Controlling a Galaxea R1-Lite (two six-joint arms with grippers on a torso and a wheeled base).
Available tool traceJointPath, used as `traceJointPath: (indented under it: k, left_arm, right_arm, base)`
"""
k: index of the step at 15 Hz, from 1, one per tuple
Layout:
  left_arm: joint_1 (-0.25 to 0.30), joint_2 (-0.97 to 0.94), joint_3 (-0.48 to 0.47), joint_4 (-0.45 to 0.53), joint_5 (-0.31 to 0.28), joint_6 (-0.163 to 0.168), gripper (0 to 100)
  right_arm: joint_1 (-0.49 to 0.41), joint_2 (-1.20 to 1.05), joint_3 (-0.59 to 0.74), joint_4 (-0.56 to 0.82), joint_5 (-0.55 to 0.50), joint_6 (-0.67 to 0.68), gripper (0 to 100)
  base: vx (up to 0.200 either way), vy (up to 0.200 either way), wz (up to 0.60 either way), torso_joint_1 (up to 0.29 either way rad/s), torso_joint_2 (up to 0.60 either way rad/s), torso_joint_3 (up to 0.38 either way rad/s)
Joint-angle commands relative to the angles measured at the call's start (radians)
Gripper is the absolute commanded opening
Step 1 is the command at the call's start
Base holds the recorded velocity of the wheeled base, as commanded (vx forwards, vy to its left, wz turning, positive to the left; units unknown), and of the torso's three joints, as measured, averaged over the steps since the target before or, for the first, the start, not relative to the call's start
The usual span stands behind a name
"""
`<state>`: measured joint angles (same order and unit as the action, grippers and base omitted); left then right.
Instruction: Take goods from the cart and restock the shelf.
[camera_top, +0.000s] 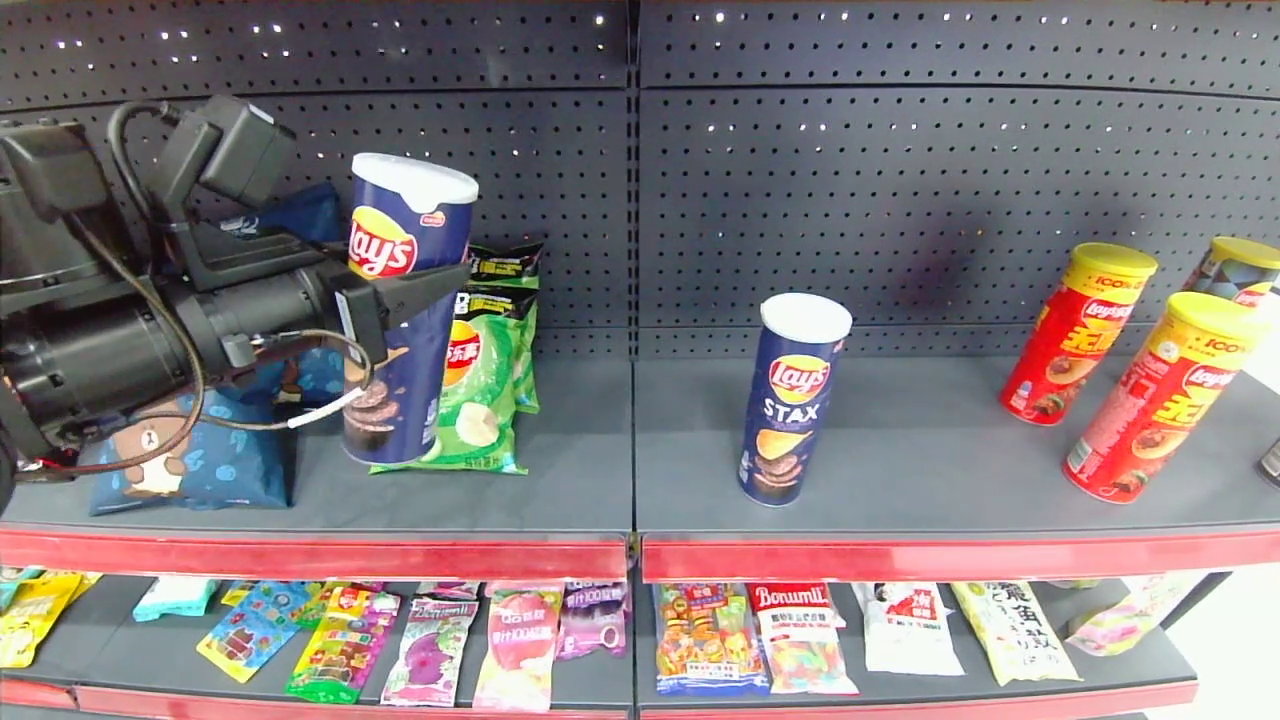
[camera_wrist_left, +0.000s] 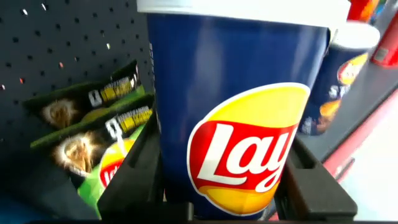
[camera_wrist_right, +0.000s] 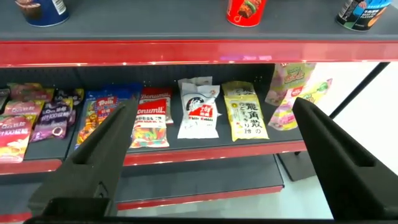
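The left hand (camera_top: 410, 290) is clamped around a tall blue cylindrical chip can with a white lid (camera_top: 400, 390), held upright over the grey metal shelf (camera_top: 580, 440). Green chip bags (camera_top: 485, 400) lie just beyond that hand. The right hand (camera_wrist_right: 212, 106) gapes wide, empty.

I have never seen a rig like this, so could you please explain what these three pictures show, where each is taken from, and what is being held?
This is a two-armed robot facing a shop shelf. The wide picture comes from a camera on its head; the other two come from cameras on its wrists. Its left gripper is closed around an upright blue crisp can, beside green crisp bags. Further along the same shelf stand another blue can and red cans. The right gripper is open and empty, facing sweet packets on the lower shelf.
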<state>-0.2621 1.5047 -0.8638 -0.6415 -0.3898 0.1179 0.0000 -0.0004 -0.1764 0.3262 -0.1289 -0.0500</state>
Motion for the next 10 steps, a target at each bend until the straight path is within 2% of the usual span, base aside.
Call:
traceJointPath:
  k: [1,10]
  left_arm:
    - [-0.012,0.051,-0.018,-0.044,0.002,-0.027,0]
    - [-0.009,0.083,-0.040,-0.056,0.005,-0.034,0]
  right_arm:
    - [0.000,0.002,0.000,0.001,0.000,-0.002,100]
    - [0.000,0.002,0.000,0.001,-0.001,-0.002,100]
  base:
    - [0.000,0.000,0.00,0.000,0.00,0.000]
    - [0.000,0.000,0.00,0.000,0.00,0.000]
